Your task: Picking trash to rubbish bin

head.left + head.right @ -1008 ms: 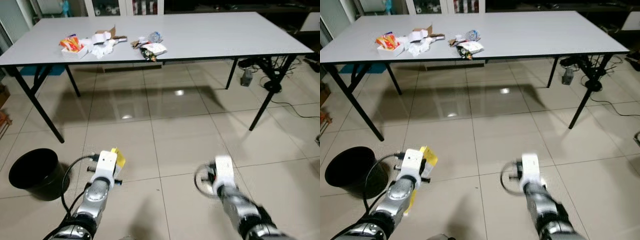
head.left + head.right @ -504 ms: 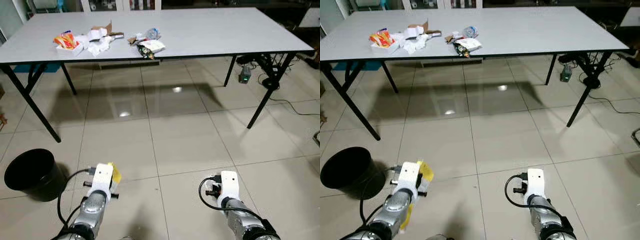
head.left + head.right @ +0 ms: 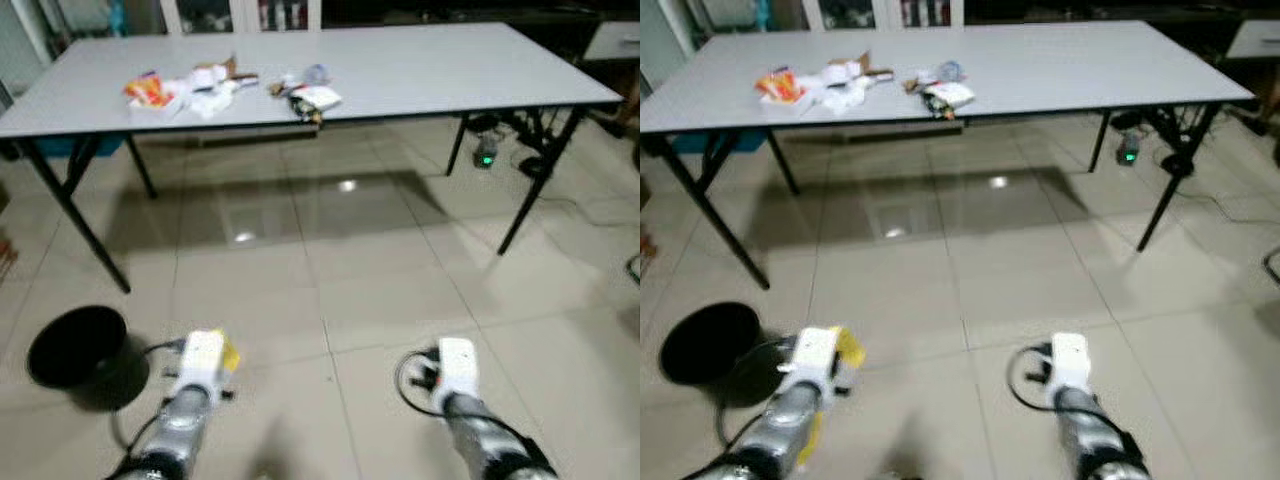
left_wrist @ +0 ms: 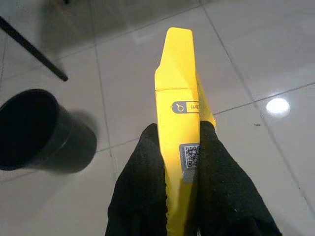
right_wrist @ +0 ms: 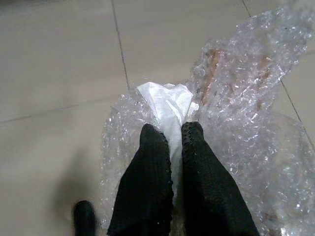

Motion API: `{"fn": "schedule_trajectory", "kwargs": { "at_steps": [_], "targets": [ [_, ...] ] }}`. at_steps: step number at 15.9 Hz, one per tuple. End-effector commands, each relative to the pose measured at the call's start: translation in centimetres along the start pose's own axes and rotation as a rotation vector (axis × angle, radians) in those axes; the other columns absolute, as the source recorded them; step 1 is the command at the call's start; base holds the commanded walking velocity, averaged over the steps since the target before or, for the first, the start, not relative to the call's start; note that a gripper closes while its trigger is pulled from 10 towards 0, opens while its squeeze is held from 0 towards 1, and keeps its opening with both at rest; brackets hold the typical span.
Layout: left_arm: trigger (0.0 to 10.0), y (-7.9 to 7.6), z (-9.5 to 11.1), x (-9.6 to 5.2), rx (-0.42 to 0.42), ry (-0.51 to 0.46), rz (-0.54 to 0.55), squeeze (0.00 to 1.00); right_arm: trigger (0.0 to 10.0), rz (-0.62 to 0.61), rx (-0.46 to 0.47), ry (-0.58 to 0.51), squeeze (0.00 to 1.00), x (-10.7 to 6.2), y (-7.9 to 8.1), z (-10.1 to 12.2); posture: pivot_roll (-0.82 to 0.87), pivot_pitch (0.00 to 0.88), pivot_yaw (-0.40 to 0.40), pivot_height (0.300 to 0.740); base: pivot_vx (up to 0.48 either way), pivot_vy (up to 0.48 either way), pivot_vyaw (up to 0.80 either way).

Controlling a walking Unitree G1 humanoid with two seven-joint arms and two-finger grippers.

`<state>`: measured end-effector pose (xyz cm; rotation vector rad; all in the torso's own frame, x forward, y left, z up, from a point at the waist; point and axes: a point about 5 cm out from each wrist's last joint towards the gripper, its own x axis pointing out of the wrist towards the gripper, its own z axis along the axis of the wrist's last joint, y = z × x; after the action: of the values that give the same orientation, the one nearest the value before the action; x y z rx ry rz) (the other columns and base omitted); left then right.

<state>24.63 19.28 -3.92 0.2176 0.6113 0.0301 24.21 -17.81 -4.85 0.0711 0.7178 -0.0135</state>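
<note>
Change since 0.5 s ago: your head camera has shifted, so the bin sits a little further right in the picture; both arms keep their grips.
Table [image 3: 420,70]: long and grey, you see it across the tiled floor, with a heap of trash [image 3: 225,88] on its left part.
Rubbish bin [image 3: 78,347]: black, round, on the floor to the left of your left arm, near it.
Bubble wrap [image 5: 246,118]: clear sheet bunched around white paper [image 5: 167,105], hanging from the right gripper.
Yellow carton [image 4: 179,128]: flat, narrow, with a code label; the bin lies beside it in the left wrist view.
Left gripper [image 4: 178,140]: 2 fingers pinch the yellow carton.
Right gripper [image 5: 170,137]: 2 fingers pressed onto the white paper.
</note>
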Motion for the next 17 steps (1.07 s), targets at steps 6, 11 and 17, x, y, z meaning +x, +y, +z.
{"fn": "schedule_trajectory", "kwargs": {
  "at_steps": [6, 11, 17],
  "targets": [
    [10.0, 0.5, 0.2, 0.1, 0.005, 0.001, 0.015, 0.00, 10.0, 0.014, 0.008, -0.046, 0.00, 0.3, 0.6, 1.2, -0.02, 0.000, 0.023, 0.740, 0.000, 0.421, -0.13],
    [10.0, 0.6, 0.3, 0.1, 0.005, 0.001, 0.017, 0.00, 10.0, 0.021, -0.047, -0.041, 0.00, 0.4, 0.8, 1.4, -0.02, 0.009, 0.019, 0.740, 0.000, 0.420, 0.32],
    [10.0, 0.6, 0.3, 0.2, 0.003, -0.001, 0.015, 0.00, 10.0, 0.012, -0.008, -0.052, 0.00, 0.5, 0.6, 1.9, -0.02, 0.021, 0.015, 0.740, 0.000, 0.421, 0.13]
  ]
}}
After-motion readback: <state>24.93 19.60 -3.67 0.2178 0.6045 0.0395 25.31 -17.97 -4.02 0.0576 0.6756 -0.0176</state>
